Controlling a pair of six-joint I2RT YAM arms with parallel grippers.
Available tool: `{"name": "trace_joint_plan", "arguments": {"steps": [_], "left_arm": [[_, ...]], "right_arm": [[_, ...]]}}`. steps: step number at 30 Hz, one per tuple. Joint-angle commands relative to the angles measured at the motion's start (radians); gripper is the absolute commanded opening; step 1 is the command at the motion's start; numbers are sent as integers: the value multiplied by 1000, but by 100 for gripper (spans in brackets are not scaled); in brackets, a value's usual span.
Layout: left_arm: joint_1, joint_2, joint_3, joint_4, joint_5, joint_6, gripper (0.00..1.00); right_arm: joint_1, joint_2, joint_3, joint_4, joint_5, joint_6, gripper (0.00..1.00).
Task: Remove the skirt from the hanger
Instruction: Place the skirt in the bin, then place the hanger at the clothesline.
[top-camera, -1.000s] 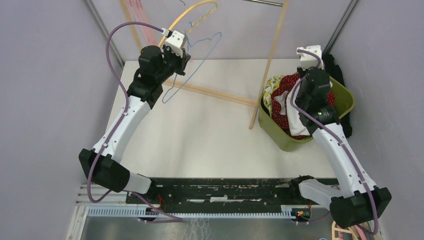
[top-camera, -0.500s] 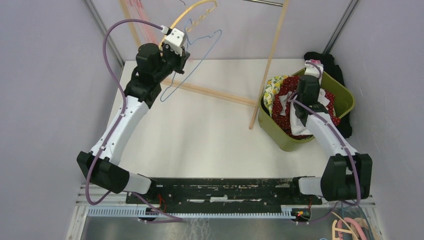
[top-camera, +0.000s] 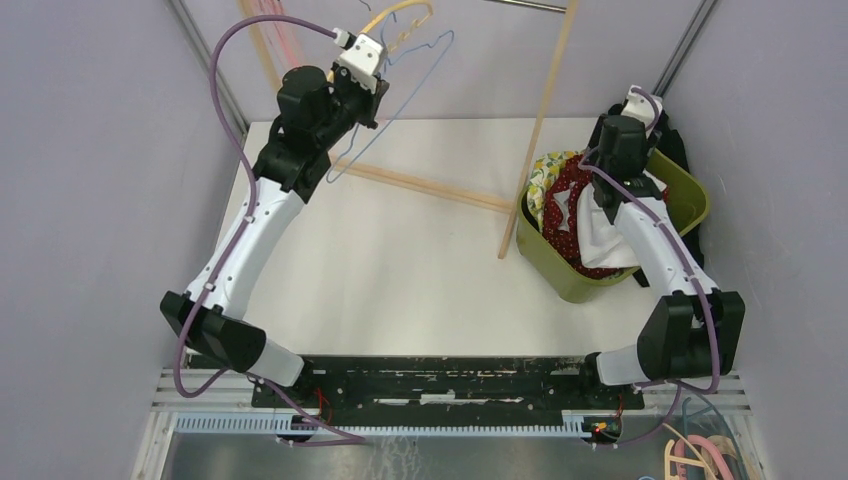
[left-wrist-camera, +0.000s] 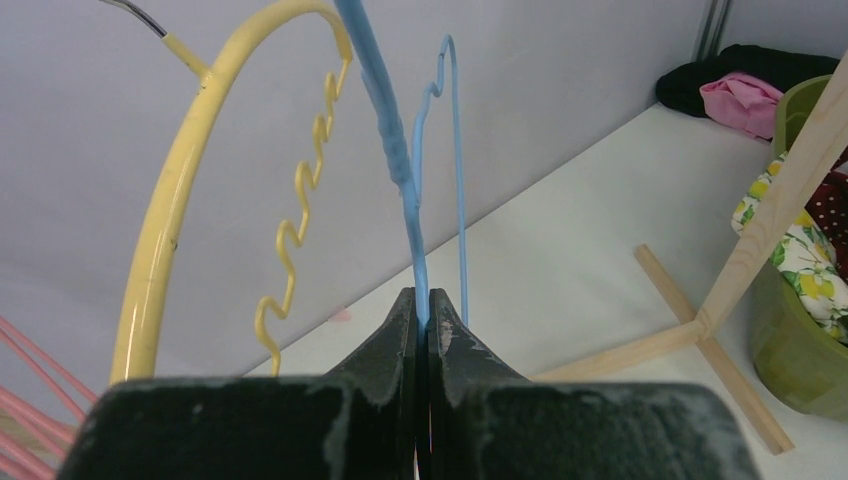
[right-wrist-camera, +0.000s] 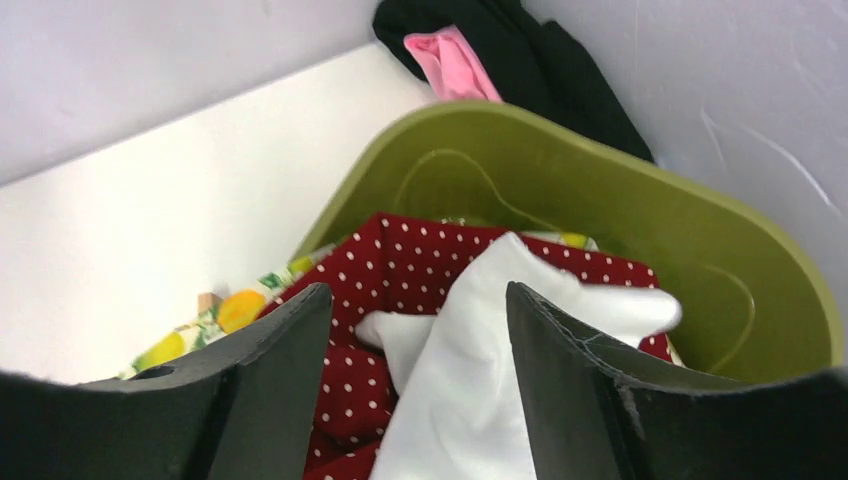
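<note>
- The white surface is sitting in front of the two arms.
- A green bin is standing on the surface at about 3 o'clock in the top view.
- The white skirt is lying in the bin, on top of a red cloth with white dots. It is not hanging on any hanger.
- A cloth with lemons on it is peeking out at the 9 o'clock side of the bin.
- The right gripper is hanging just over the bin. Its jaws are standing wide open and are holding nothing. The white skirt is showing in the gap between them.
- A wooden rack is standing beside the bin, with one thin pole leaning up toward 12 o'clock.
- A black cloth and a pink cloth are lying behind the bin, against the back wall at about 2 o'clock.
- The left gripper is reaching up high at about 11 o'clock in the top view. Its jaws are pinching tight on the thin wire of the blue hanger.
- The blue hanger is pointing up and is carrying no clothes.
- A yellow hanger is hanging just beside the blue one, at its 9 o'clock side in the left wrist view.
</note>
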Motion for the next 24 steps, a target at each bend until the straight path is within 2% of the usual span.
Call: {"name": "trace_joint_plan", "arguments": {"steps": [1,8,16,24], "left_arm": [[-6,35,69,73,-31,33,3],[-17,59,90,146,-26,3,3],[-30,-20,-47,363,-28,2,3],[-30,123,112,360,-29,-10,3]], "right_arm": [[1,-24,88,69,-33,23,72],[1,13,120,132,-57,-16,73],[1,62,124,164,-88,-1,73],[2,80,139,175,-95,-4,73]]}}
